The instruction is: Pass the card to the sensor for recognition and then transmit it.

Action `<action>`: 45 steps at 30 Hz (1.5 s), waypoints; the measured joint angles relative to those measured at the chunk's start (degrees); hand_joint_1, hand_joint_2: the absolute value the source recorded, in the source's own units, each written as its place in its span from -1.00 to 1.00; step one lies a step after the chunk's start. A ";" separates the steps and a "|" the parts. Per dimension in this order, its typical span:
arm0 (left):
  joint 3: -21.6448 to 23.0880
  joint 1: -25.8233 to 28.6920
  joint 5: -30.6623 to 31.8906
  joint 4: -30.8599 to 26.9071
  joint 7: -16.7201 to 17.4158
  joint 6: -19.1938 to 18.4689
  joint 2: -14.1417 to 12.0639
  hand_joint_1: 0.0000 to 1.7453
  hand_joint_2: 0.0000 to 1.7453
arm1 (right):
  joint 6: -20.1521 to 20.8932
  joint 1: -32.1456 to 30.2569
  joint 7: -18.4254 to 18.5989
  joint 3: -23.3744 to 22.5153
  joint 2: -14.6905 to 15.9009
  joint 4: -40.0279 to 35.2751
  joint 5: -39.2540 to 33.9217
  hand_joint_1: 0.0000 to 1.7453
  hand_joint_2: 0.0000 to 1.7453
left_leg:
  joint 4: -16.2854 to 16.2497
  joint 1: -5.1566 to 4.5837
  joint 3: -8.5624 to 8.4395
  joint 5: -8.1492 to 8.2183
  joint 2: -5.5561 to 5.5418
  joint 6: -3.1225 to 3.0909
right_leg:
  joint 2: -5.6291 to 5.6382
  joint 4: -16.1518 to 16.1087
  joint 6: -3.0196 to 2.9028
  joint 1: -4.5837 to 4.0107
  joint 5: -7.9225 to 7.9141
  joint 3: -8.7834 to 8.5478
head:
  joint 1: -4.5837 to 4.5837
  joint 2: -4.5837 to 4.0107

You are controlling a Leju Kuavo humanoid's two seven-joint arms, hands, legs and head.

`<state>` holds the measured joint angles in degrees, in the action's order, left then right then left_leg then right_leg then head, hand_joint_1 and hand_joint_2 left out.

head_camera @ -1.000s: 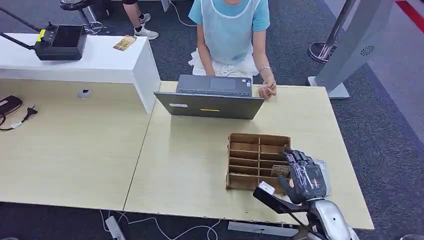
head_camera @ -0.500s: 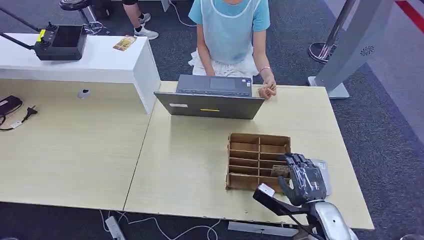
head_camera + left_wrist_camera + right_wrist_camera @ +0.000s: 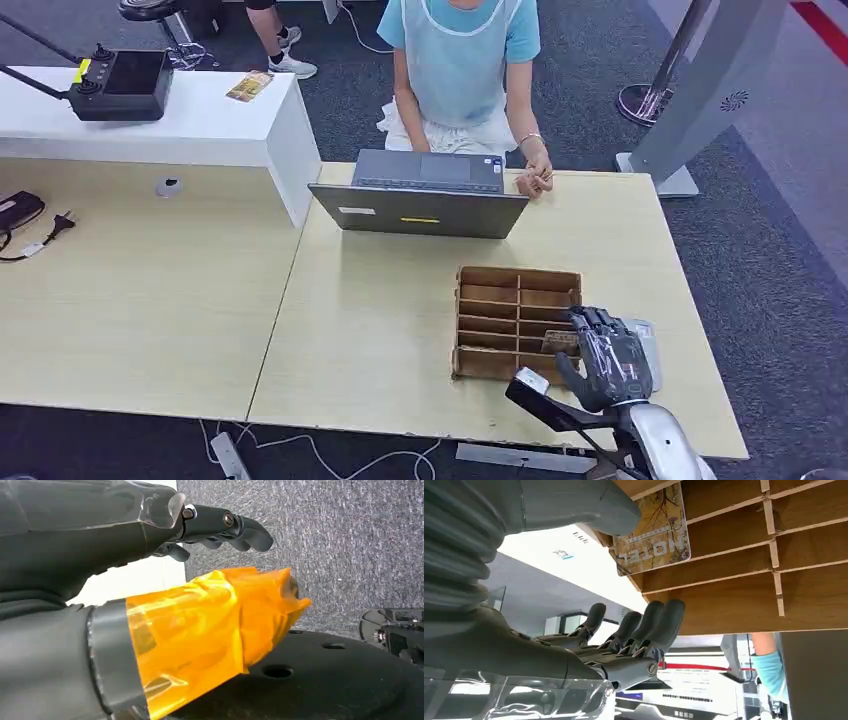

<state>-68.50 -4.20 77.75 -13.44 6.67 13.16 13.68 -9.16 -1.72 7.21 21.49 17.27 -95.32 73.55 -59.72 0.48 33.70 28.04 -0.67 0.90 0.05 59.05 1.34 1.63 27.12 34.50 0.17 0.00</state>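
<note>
One card sits tilted in a slot of the wooden rack at lower right of the bench, and the right hand has fingers spread beside it, thumb near its edge, gripping nothing I can see. If the fingers snag a divider, the rack may slide or the card slip deeper. The left hand hangs empty, loosely curled.

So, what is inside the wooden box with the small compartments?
In the wooden box one card stands in a compartment at the right edge, beside the right hand. The other visible compartments look empty. The hand covers part of that edge, so what lies there cannot be seen.
</note>
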 joint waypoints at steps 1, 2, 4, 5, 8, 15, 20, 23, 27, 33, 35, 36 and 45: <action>0.00 0.00 0.00 0.00 0.00 0.00 0.00 -1.00 -1.00 | 0.00 0.00 0.00 0.00 0.00 0.00 0.00 -0.18 1.00 | 0.00 0.00 0.00 0.00 0.00 0.00 | 0.00 0.00 0.00 0.00 0.00 0.00 | -0.02 0.00; 0.00 0.00 0.00 0.00 0.00 0.00 0.00 -1.00 -1.00 | 0.00 0.00 0.00 0.00 0.00 0.00 0.00 -0.20 1.00 | 0.00 0.00 0.00 0.00 0.00 0.00 | 0.00 0.00 0.00 0.00 0.00 0.00 | 0.00 0.00; 0.00 0.00 -0.02 0.00 0.00 0.00 0.00 -1.00 -1.00 | 0.02 0.00 0.00 0.00 0.00 0.00 0.00 -0.20 1.00 | 0.00 0.00 0.00 0.00 0.00 0.00 | 0.00 0.00 0.00 0.00 0.00 0.00 | 0.00 0.00; 0.00 0.00 -0.09 0.00 0.00 0.00 0.02 -1.00 -1.00 | 0.04 0.01 0.00 0.00 0.00 0.00 0.04 -0.22 1.00 | 0.00 0.00 0.00 0.00 0.00 0.00 | 0.00 0.00 0.00 0.00 0.00 0.00 | 0.00 0.00; 0.00 0.00 -0.13 0.00 0.00 -0.02 0.02 -1.00 -1.00 | 0.11 0.08 0.00 0.02 0.00 0.02 0.18 -0.20 1.00 | 0.00 0.00 0.00 0.00 0.00 0.00 | 0.00 0.00 0.00 0.00 0.00 0.00 | 0.00 0.00; 0.00 0.00 -0.17 0.00 0.00 -0.02 0.02 -1.00 -1.00 | 0.28 0.51 0.00 0.26 0.00 0.37 0.31 -0.20 1.00 | 0.00 0.00 0.01 0.00 0.00 0.00 | 0.00 0.00 0.00 0.00 0.00 0.00 | 0.00 0.00; 0.00 0.00 -0.15 0.00 -0.02 -0.02 0.02 -1.00 -1.00 | 0.70 1.10 0.00 0.61 0.00 0.90 0.52 -0.16 1.00 | 0.00 0.00 0.01 0.00 0.00 0.00 | 0.00 0.00 0.00 0.00 0.00 -0.01 | 0.00 0.00; 0.00 -0.01 -0.20 0.00 -0.02 -0.02 0.02 -1.00 -1.00 | 0.76 1.58 0.00 0.87 0.00 1.27 0.68 -0.18 1.00 | 0.00 0.00 0.01 0.00 0.00 0.00 | 0.00 0.00 0.00 0.00 0.00 0.00 | -0.02 0.00; 0.00 -0.01 -0.37 0.00 -0.07 -0.02 0.02 -1.00 -1.00 | 0.76 2.01 0.00 1.14 0.00 1.81 0.70 -0.16 1.00 | 0.00 0.00 0.01 0.00 0.00 0.00 | 0.00 0.00 0.00 0.00 0.00 0.00 | 0.00 0.00; 0.00 -0.01 -0.37 0.00 -0.09 -0.02 0.02 -1.00 -1.00 | 1.03 2.35 0.20 1.46 0.00 2.51 0.98 -0.14 1.00 | 0.00 0.00 0.01 0.00 0.00 0.00 | 0.00 0.00 0.00 0.00 0.00 0.00 | 0.00 0.00; 0.00 -0.01 -0.35 0.00 -0.09 -0.02 0.02 -1.00 -1.00 | 1.07 2.37 0.37 1.57 0.00 2.75 1.03 -0.16 1.00 | 0.00 0.00 0.01 0.00 0.00 0.00 | -0.01 0.00 0.00 0.00 0.00 0.00 | 0.00 0.00; 0.00 -0.01 -0.35 0.00 -0.09 -0.02 0.02 -1.00 -1.00 | 1.11 2.37 0.37 1.62 0.00 2.82 1.07 -0.16 1.00 | 0.00 0.00 0.01 0.00 0.00 0.00 | 0.00 0.00 0.00 0.00 0.00 0.00 | 0.00 0.00; 0.00 -0.01 -0.35 0.00 -0.09 -0.02 0.02 -1.00 -1.00 | 1.75 2.41 0.96 1.84 0.00 3.21 1.20 -0.04 1.00 | 0.00 0.00 0.01 0.00 0.00 0.00 | 0.00 0.00 0.00 0.00 0.00 0.00 | -0.02 0.00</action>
<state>-68.50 -4.21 77.40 -13.44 6.58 13.14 13.70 -7.41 0.69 8.17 23.32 17.27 -92.11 74.75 -59.72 0.48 33.71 28.04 -0.68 0.90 0.05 59.05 1.34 1.63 27.12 34.50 0.15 0.00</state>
